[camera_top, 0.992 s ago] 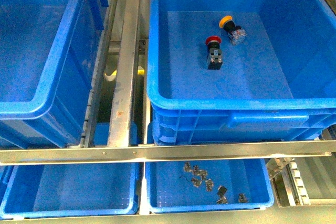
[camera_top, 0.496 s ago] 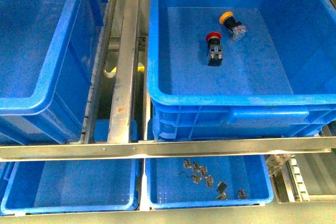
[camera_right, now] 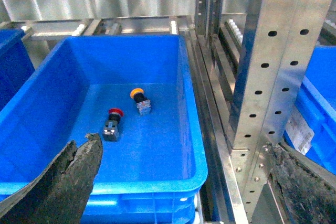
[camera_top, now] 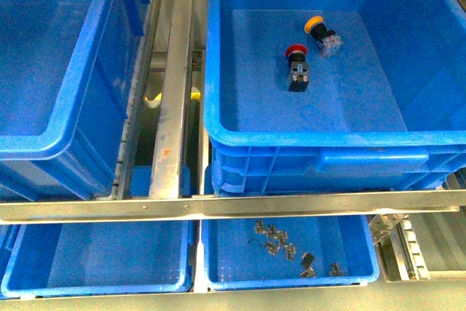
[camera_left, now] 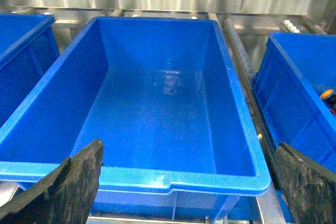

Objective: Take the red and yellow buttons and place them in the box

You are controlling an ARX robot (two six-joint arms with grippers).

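Note:
A red button [camera_top: 296,53] and a yellow button [camera_top: 315,25] lie on their sides on the floor of the large deep blue box [camera_top: 313,138] on the right, close together near its far wall. The right wrist view shows the same red button [camera_right: 114,113] and yellow button [camera_right: 137,93] in the box [camera_right: 147,186]. My right gripper [camera_right: 182,142] is open and empty, held back from the box's near corner and above its rim. The left gripper [camera_left: 188,148] is also open and empty. Neither arm appears in the front view.
A second deep blue crate [camera_top: 44,143] stands on the left with nothing in it; my left gripper faces its near rim [camera_left: 157,179]. Metal rails [camera_top: 171,107] run between the crates. Below them, a shallow tray [camera_top: 364,271] holds several small grey parts. A perforated steel post [camera_right: 268,61] stands right of the box.
The front view shifted slightly a second ago, then held still. Both buttons keep their places in the box.

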